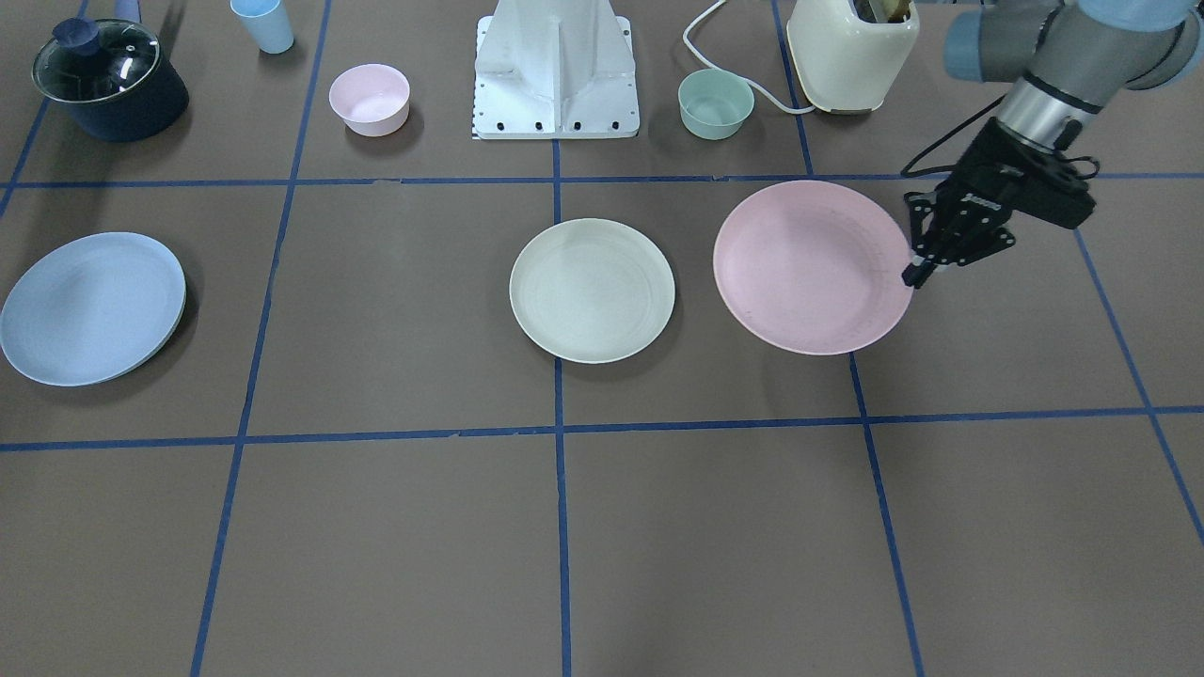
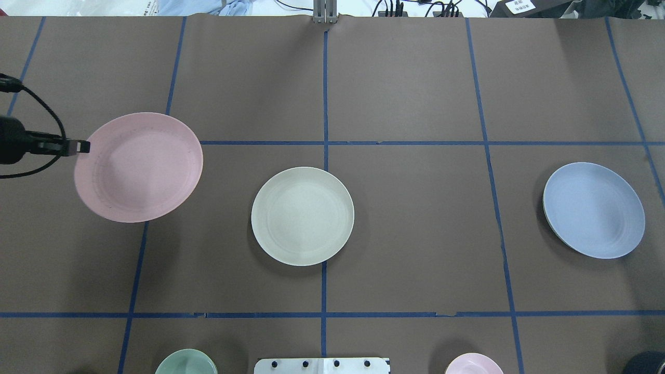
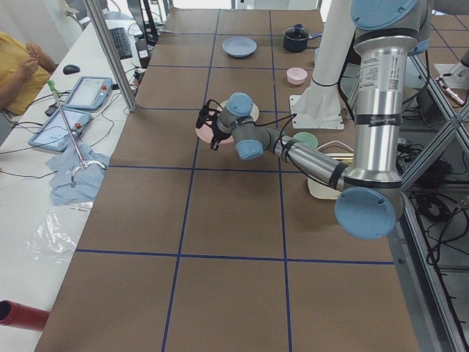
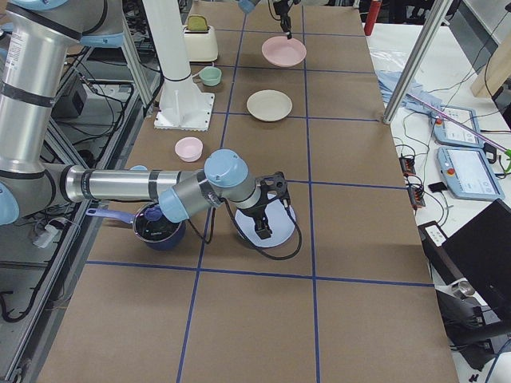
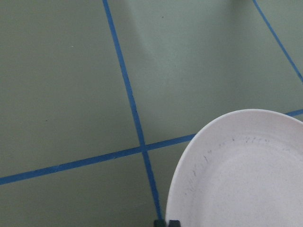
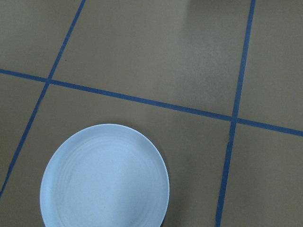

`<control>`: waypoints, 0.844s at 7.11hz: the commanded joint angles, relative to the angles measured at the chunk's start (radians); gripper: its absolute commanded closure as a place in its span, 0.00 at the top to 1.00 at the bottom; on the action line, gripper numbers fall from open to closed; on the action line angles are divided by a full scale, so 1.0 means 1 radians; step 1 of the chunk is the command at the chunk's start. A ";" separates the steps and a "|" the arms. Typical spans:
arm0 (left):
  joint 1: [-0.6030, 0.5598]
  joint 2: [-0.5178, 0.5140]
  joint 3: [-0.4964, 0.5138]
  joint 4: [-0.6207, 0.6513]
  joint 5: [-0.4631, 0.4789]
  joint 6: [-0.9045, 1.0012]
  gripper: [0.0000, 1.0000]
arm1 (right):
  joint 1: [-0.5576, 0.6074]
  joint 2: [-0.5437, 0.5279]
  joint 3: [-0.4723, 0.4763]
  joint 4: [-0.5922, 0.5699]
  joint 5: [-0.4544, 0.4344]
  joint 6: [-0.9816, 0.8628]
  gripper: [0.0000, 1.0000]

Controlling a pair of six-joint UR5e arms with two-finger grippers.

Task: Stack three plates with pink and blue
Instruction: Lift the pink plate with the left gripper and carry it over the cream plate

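Note:
The pale pink plate [image 1: 809, 266] hangs tilted above the table, held at its rim by my left gripper [image 1: 917, 273], which is shut on it; the overhead view shows the plate [image 2: 138, 167] and the gripper [image 2: 78, 147] at the far left. The left wrist view shows the plate's rim [image 5: 236, 175] at the fingertips [image 5: 166, 222]. The cream-white plate [image 2: 302, 215] lies flat at the table's middle. The light blue plate [image 2: 594, 209] lies flat at the right, and also shows in the right wrist view [image 6: 105, 178]. My right gripper [image 4: 262, 230] hovers near the blue plate; it is open.
Along the robot's edge stand a small pink bowl [image 1: 370, 99], a mint-green bowl [image 1: 716, 103], a lidded dark pot [image 1: 108, 80], a blue cup [image 1: 263, 23], a cream toaster [image 1: 851, 52] and the white robot base [image 1: 557, 70].

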 commanded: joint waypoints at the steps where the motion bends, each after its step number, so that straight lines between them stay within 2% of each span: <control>1: 0.199 -0.210 0.050 0.131 0.130 -0.201 0.00 | -0.001 0.000 -0.001 0.000 0.000 0.001 1.00; 2: 0.260 -0.291 0.132 0.131 0.153 -0.257 0.00 | 0.000 0.000 -0.001 0.000 0.000 0.001 1.00; 3: 0.272 -0.321 0.162 0.128 0.161 -0.260 0.00 | -0.001 0.002 -0.001 0.000 -0.001 0.010 1.00; 6: 0.312 -0.309 0.165 0.125 0.175 -0.262 0.00 | -0.001 0.003 -0.001 0.000 -0.001 0.015 1.00</control>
